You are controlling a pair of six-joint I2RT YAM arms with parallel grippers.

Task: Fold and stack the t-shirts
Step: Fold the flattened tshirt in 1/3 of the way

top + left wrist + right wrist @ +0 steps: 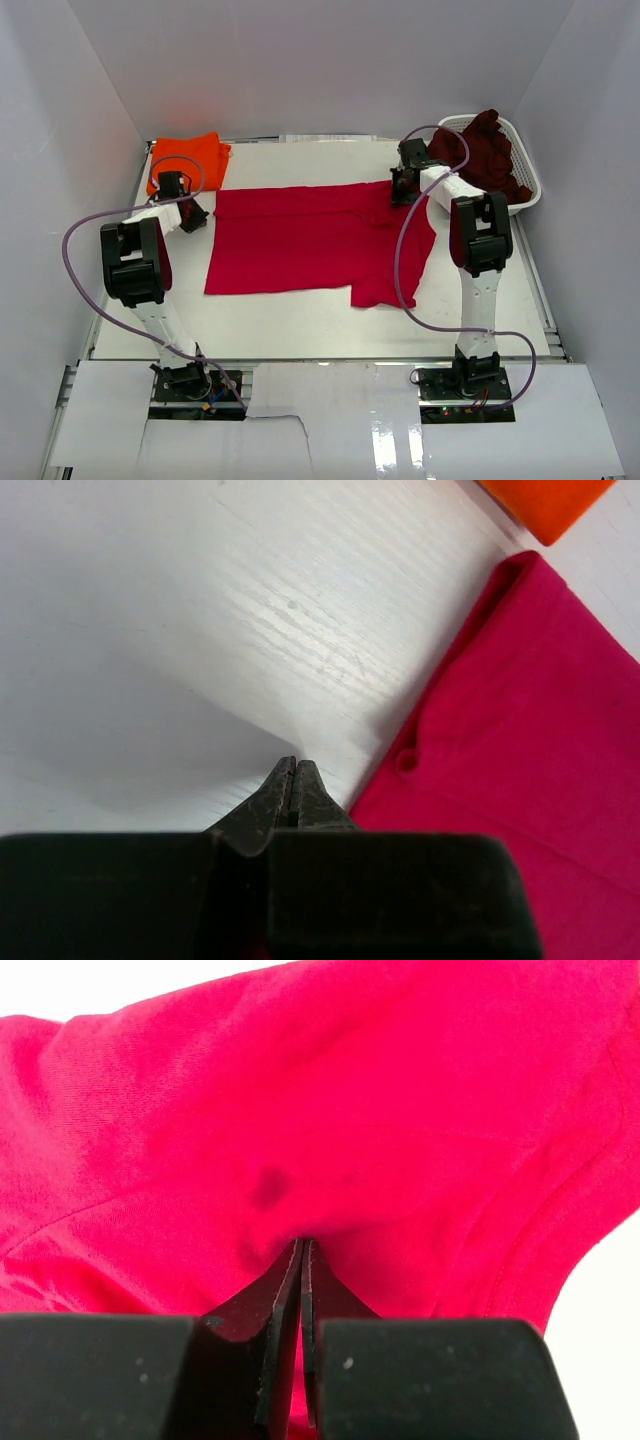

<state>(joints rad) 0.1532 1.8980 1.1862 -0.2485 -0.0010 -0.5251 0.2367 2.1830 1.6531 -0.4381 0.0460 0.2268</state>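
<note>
The crimson red t-shirt [300,240] lies spread flat across the middle of the table. It also shows in the left wrist view [520,730] and fills the right wrist view [300,1090]. The orange t-shirt [188,158] lies folded at the back left, and its corner shows in the left wrist view [545,500]. The dark maroon t-shirt [485,150] is heaped in the basket. My left gripper [195,218] [296,765] is shut and empty over bare table, just left of the red shirt's edge. My right gripper [400,188] [303,1245] is shut on the red shirt's back right corner.
The white lattice basket [530,195] stands at the back right corner. White walls enclose the table [300,320] on three sides. Purple cables loop from both arms over the table's near part.
</note>
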